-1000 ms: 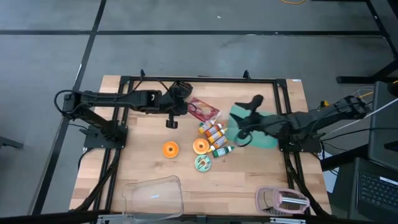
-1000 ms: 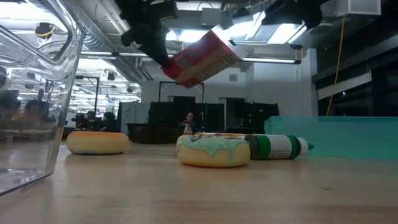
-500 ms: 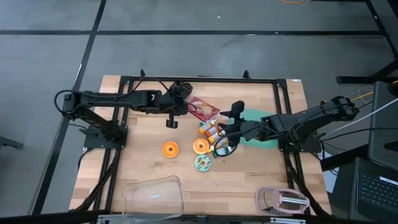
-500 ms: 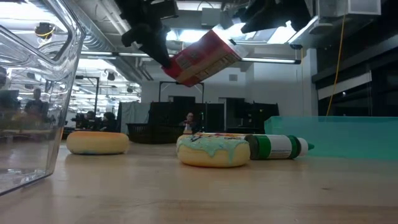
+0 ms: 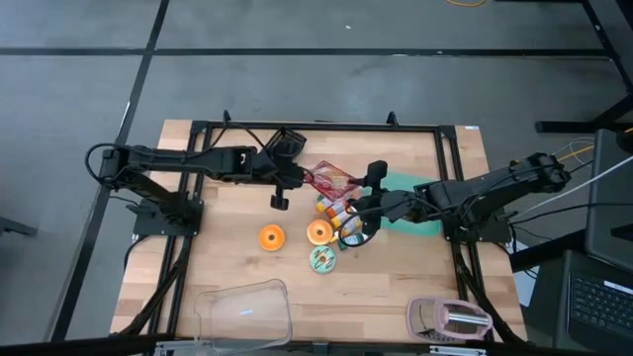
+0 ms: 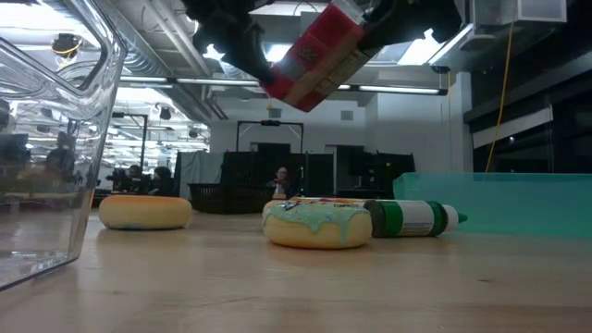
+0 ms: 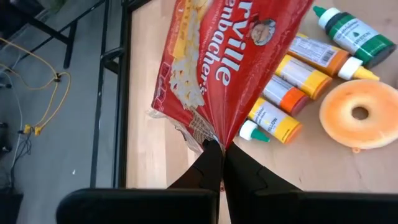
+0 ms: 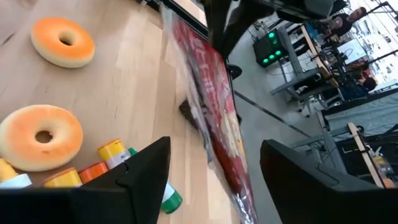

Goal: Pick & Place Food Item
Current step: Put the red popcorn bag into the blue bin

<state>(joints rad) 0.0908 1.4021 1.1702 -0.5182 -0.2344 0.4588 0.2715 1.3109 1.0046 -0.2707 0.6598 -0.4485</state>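
While held aloft, red popcorn bag (image 7: 230,68) hangs tilted.

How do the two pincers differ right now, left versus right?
The left pincer is shut on the edge of the red popcorn bag, holding it clear of the wooden table; the right pincer stands open and holds nothing. In the high view the left reaches in from the left side, the right from the right side above the food-colouring bottles. Both face the bag, mid-table.
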